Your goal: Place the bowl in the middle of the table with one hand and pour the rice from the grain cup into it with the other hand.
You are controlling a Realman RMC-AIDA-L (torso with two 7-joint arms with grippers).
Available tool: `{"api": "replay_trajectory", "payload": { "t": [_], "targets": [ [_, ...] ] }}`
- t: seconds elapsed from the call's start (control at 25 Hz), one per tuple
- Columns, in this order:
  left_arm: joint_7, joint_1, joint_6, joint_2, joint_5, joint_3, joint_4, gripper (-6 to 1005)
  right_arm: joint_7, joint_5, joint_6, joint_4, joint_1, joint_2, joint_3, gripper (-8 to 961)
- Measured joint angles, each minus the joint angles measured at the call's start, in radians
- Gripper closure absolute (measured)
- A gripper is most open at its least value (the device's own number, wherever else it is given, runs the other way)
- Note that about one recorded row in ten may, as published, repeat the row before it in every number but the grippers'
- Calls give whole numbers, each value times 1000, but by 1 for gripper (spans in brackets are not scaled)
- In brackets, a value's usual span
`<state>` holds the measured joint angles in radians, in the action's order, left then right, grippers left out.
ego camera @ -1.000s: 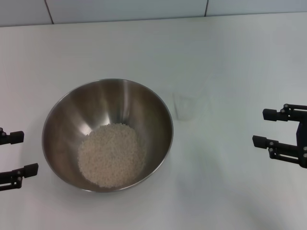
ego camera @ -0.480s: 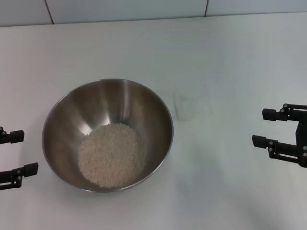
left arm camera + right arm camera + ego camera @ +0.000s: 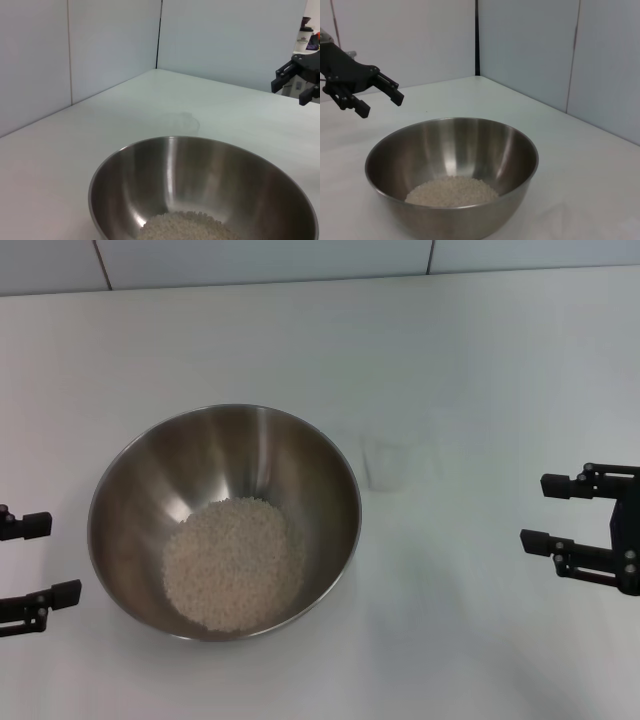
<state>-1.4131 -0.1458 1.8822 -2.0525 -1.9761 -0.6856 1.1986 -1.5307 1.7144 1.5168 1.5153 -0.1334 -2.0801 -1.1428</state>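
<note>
Checking the pour: rice [image 3: 232, 565] lies in the bowl [image 3: 130, 470] mid-desk [image 3: 300, 330].
Cup: grain cup [image 3: 387, 462] stands empty beside the bowl.
Left end effector [image 3: 30, 562]: open, holding nothing.
Right end effector [image 3: 562, 512]: open, holding nothing.
My tip: I keep the left arm still and move the right one slowly, bumping nothing.

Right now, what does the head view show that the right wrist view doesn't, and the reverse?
Only the head view shows the right gripper, open, apart from the bowl, and the upright, empty-looking grain cup on the table just right of the bowl. Only the right wrist view shows the corner of the wall panels behind the table. Both show the bowl holding the rice, and the open left gripper beside it.
</note>
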Motion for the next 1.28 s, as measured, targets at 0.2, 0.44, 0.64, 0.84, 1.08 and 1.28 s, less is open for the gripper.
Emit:
{"api": "replay_trajectory", "payload": {
  "t": [0.2, 0.44, 0.64, 0.84, 1.08, 1.28],
  "targets": [
    [8, 3, 0, -1, -1, 1, -7, 190, 3, 5, 14, -4, 0, 0, -3, 353],
    [11, 6, 0, -4, -1, -1, -11, 190, 10, 5, 27, -13, 5, 0, -12, 353],
    [52, 9, 0, -7, 4, 1, -64, 190, 48, -12, 49, -37, 8, -3, -14, 353],
    [94, -5, 0, -7, 7, 3, -119, 189, 52, -18, 54, -61, 24, -4, -25, 353],
    [111, -32, -6, -10, 7, 1, -137, 189, 53, -18, 54, -79, 39, -5, -29, 353],
    [115, -78, -8, -7, 2, 0, -162, 189, 59, -21, 54, -82, 43, -5, -47, 353]
  ]
}}
